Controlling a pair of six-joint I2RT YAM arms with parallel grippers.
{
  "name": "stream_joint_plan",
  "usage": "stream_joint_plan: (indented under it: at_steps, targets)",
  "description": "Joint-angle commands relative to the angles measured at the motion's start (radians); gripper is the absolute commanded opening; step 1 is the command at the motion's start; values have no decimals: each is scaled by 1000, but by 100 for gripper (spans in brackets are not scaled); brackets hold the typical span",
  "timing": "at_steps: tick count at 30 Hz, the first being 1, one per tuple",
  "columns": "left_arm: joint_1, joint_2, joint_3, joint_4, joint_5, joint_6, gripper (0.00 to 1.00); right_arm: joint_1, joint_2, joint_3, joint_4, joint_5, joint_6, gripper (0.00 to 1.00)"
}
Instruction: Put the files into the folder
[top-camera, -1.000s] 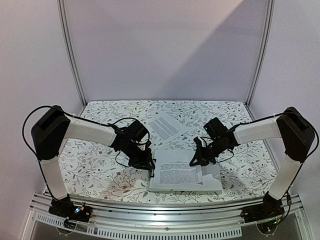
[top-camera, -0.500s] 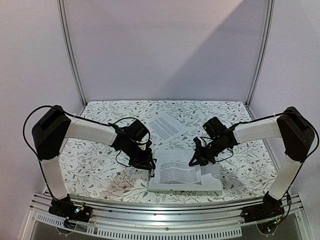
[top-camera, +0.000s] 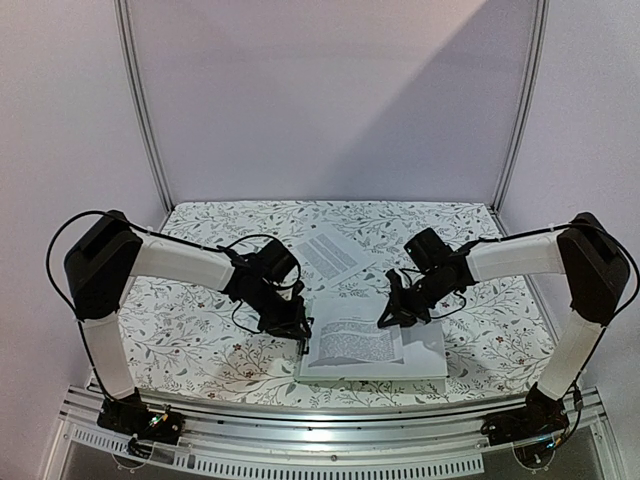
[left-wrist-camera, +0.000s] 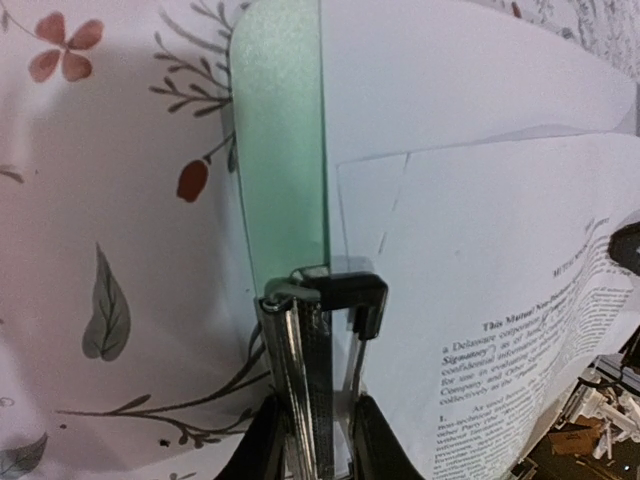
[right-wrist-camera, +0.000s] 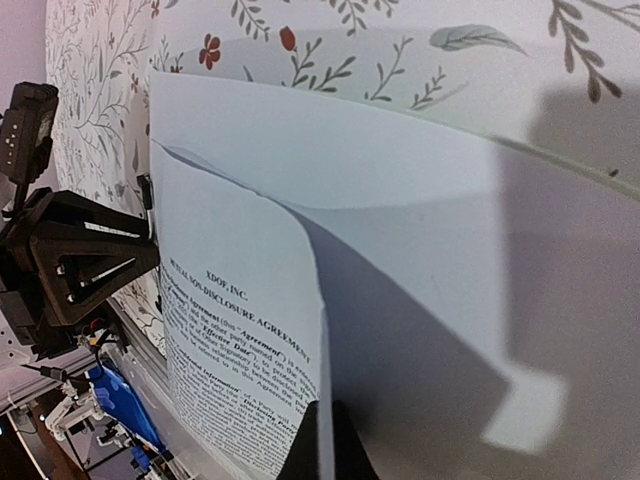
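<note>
The folder (top-camera: 432, 371) lies flat at the table's front middle; its mint-green board (left-wrist-camera: 280, 160) shows beside the dark metal clip (left-wrist-camera: 335, 295) at its left short edge. My left gripper (top-camera: 302, 328) is shut on that clip, its fingers squeezing the clip's levers (left-wrist-camera: 312, 420). White files (left-wrist-camera: 450, 90) lie on the board. My right gripper (top-camera: 388, 322) is shut on the edge of a printed file (right-wrist-camera: 240, 320) and holds it curved above a blank sheet (right-wrist-camera: 420, 210), (right-wrist-camera: 325, 440). Another printed file (top-camera: 328, 250) lies farther back on the table.
The table has a floral cloth (top-camera: 200, 330). Metal posts (top-camera: 140, 100) and white walls stand at the back corners. A metal rail (top-camera: 330, 440) runs along the front edge. The left arm's gripper (right-wrist-camera: 70, 260) shows in the right wrist view.
My right gripper has lifted and drawn the printed file slightly toward the back, and the sheet bows up more. The left gripper has stayed on the clip.
</note>
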Motion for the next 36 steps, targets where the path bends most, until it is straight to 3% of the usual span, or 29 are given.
stream_joint_plan:
  at_steps: [1, 36]
  targets:
    - [12, 102, -63, -85, -114, 10, 0, 6, -39, 18, -44, 55, -34, 3]
    - [22, 108, -26, -118, -113, 35, 0, 48, 12, 94, -69, 71, -88, 0]
